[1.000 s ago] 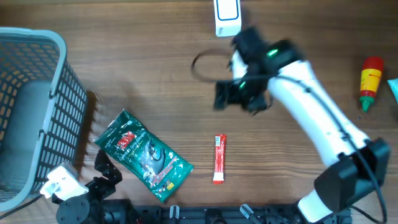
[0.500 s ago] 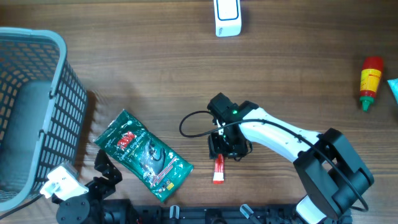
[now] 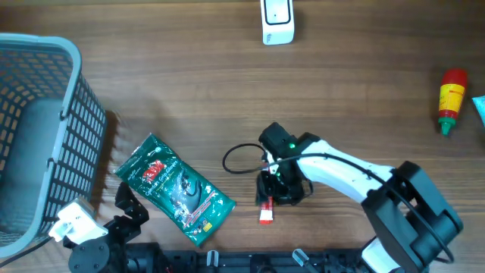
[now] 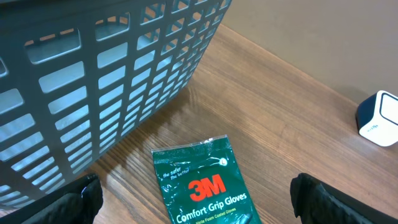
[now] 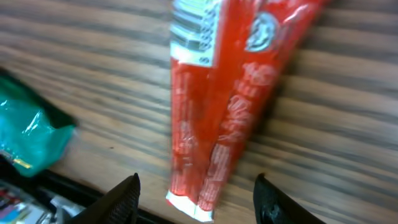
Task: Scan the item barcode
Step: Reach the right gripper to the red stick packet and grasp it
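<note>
my wooden table point(image 3: 174, 83) | lying on it: grey basket point(image 3: 47, 47); green glove pack point(image 3: 176, 189); red sachet point(image 3: 265, 215); white scanner point(image 3: 276, 21); sauce bottle point(image 3: 451, 98)

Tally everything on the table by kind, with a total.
Basket: 1
Packets: 2 (green glove packet, red stick sachet)
Sauce bottle: 1
White device: 1
Teal item, cut off at the edge: 1
Total: 6

Softly, evenly lit from above, with a faint shadow beside the basket point(image 3: 76, 114) on the worktop point(image 3: 174, 83), crisp overhead but motion-blurred across the red sachet point(image 5: 211, 124) in the right wrist view.
</note>
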Robot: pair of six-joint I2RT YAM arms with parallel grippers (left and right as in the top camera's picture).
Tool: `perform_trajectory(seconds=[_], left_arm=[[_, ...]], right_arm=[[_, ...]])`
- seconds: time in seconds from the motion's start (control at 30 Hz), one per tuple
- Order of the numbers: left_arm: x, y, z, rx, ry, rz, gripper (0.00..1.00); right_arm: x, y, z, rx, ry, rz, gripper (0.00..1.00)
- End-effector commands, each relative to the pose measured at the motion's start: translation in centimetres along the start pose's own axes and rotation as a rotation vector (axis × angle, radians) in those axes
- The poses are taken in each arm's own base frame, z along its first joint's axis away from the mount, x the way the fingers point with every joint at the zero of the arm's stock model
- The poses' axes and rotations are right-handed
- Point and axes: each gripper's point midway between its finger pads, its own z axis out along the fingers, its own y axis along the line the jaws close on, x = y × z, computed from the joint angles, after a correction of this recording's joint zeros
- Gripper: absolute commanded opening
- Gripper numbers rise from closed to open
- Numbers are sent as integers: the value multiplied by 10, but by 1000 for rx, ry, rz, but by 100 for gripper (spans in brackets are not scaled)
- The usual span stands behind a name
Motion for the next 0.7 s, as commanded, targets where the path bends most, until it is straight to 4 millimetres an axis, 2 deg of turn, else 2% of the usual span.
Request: perform_trajectory(seconds=[0.0,0.07,0.1,0.23,0.33,0.37,0.43,0.5,0.57,0.67], left_arm=[[-1,-2,-1,15,-5,-10,100],[0,-2,-1,14,-5,-10,100],[0,-2,-1,14,-5,-10,100],[0,-2,-1,14,-4,-10,100],[-1,-2,-1,15,-5,-10,100],[0,-2,-1,14,-5,-10,100],[0,-2,-1,14,-5,-10,100],[0,-2,-1,14,-5,-10,100],[0,-2,-1,14,-5,-10,100],[0,-2,-1,14,-5,-10,100]], right_arm=[[12,-8,20,-49,31,12,54],[16,-16,28,-48,30,58,39],[19,-21,33,-43,31,83,27],[25,-45,42,31,9,190,4],[10,-35,40,-9,-48,168,4],[-2,-24,34,-43,-96,129,4],[-14,-11,19,-68,-160,68,4],[-25,11,-10,-114,-265,-47,4],[-28,28,-38,-156,-357,-164,4],[-21,48,-80,-200,-496,-348,4]])
